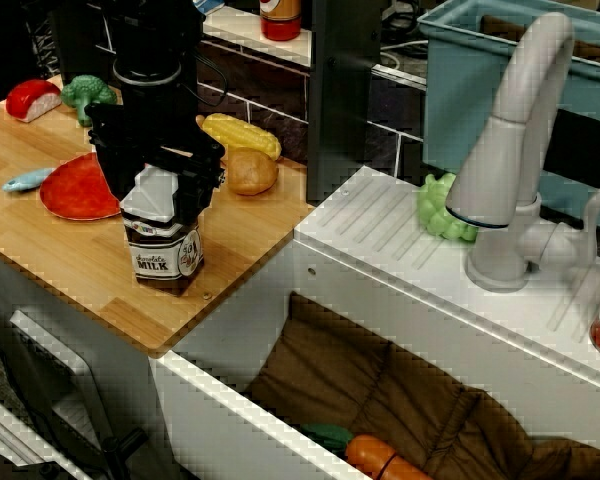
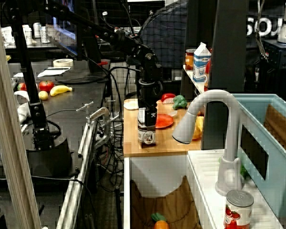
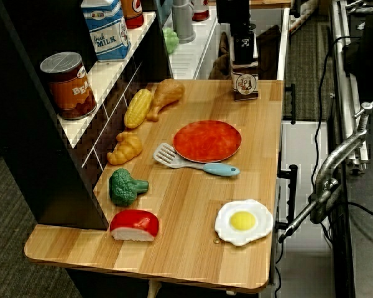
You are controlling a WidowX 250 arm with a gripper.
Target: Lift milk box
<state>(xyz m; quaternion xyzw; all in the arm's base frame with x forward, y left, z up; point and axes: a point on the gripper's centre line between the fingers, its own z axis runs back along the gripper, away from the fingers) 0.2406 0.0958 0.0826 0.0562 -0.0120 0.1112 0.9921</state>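
Note:
The milk box (image 1: 165,250) is a dark brown carton with a white-grey peaked top and a "Chocolate MILK" label. It stands upright near the front corner of the wooden counter (image 1: 60,265), beside the sink. My black gripper (image 1: 158,190) comes down from above, its fingers (image 1: 206,178) pressed against both sides of the carton's peaked top. The carton's base looks level with the board; I cannot tell whether it is off the wood. The side view shows the milk box (image 2: 146,136) under the gripper (image 2: 147,114). From the far end the milk box (image 3: 244,84) is at the counter's back edge.
A red plate (image 1: 75,190) lies just left of the carton, with corn (image 1: 240,135) and a chicken drumstick (image 1: 250,172) behind. The sink basin (image 1: 380,390) and grey faucet (image 1: 510,150) lie to the right. Spatula (image 3: 193,162), fried egg (image 3: 244,221) and broccoli (image 3: 125,186) are further along.

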